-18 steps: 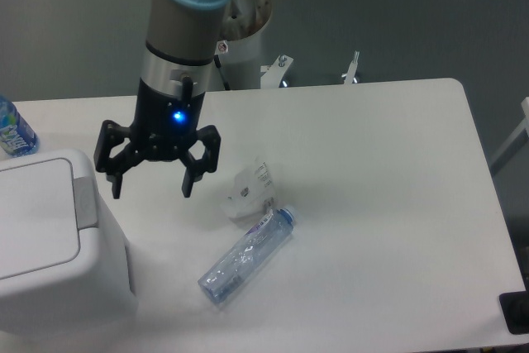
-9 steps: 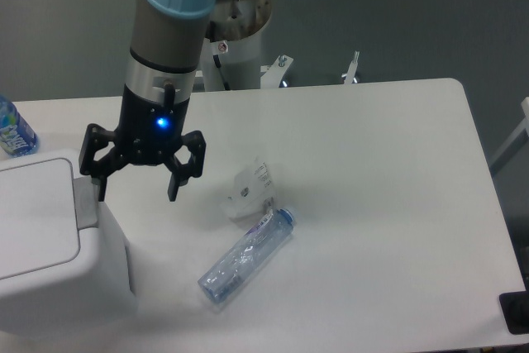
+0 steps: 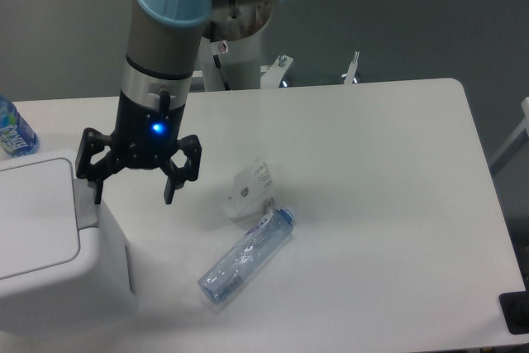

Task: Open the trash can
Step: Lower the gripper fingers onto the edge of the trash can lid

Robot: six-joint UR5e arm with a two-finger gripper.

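Trash can [image 3: 62, 250]: large boxy white plastic bin, rounded corners, at about 8 o'clock on table, partly cut off by left frame edge. Stands upright. Flat white lid [image 3: 33, 217] closed, lying level on top. Grey push tab [image 3: 85, 202] along lid's right edge, at 3 o'clock side of lid. Right wall in shadow, base on tabletop.

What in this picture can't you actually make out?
- Boxy white plastic trash can: its left side is cut off by the frame edge.
- Its grey push tab: partly covered by the black two-finger gripper.
- Clear plastic bottle's label: too small to read.
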